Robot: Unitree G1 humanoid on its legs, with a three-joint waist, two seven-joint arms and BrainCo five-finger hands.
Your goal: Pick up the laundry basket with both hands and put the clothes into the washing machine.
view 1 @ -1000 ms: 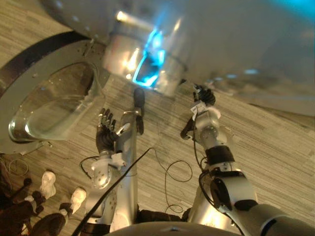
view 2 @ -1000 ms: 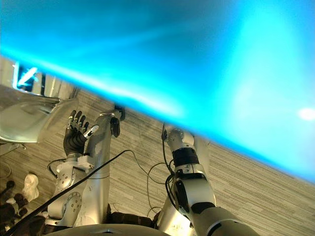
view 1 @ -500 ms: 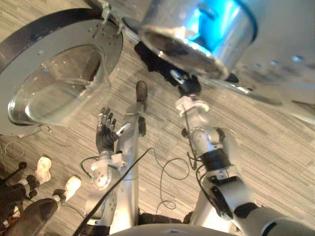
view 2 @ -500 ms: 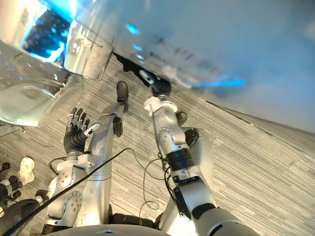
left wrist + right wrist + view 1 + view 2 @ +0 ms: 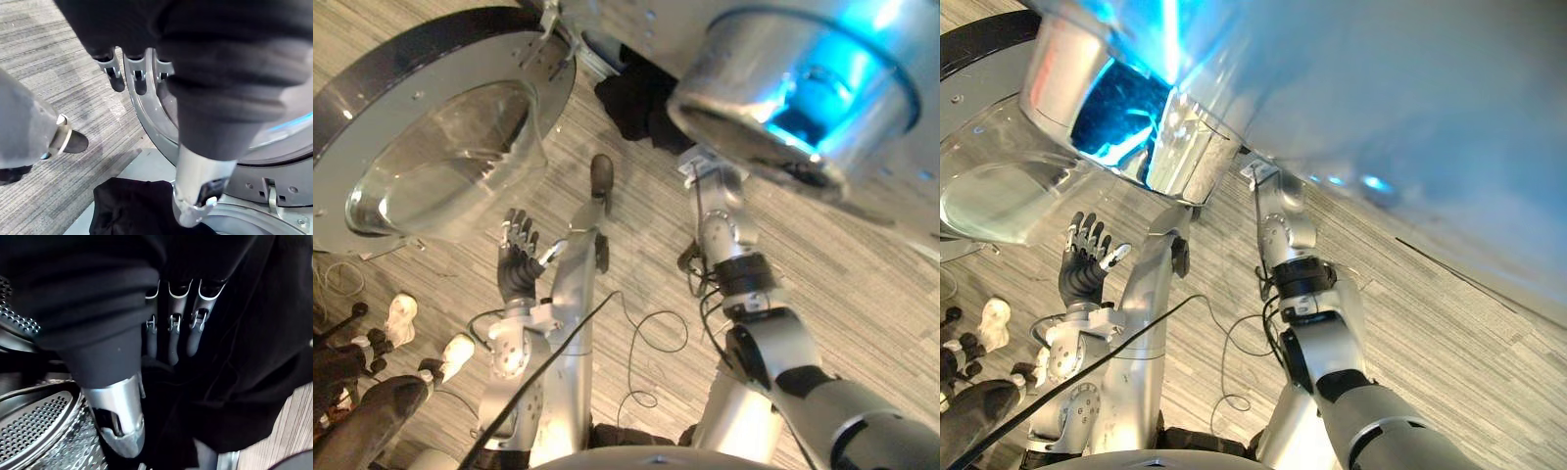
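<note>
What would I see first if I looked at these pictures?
First, the big round glass door, swung open on the robot's left. Then the black clothes bunched just past it, with the right hand pressed flat against them beside the holey metal drum. The left hand is held open near the door's rim.

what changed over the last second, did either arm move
The view itself shifted. The right arm stretched forward; the right hand now lies with straight fingers on the black clothes at the drum. The left hand stayed raised and open beside the open door.
</note>
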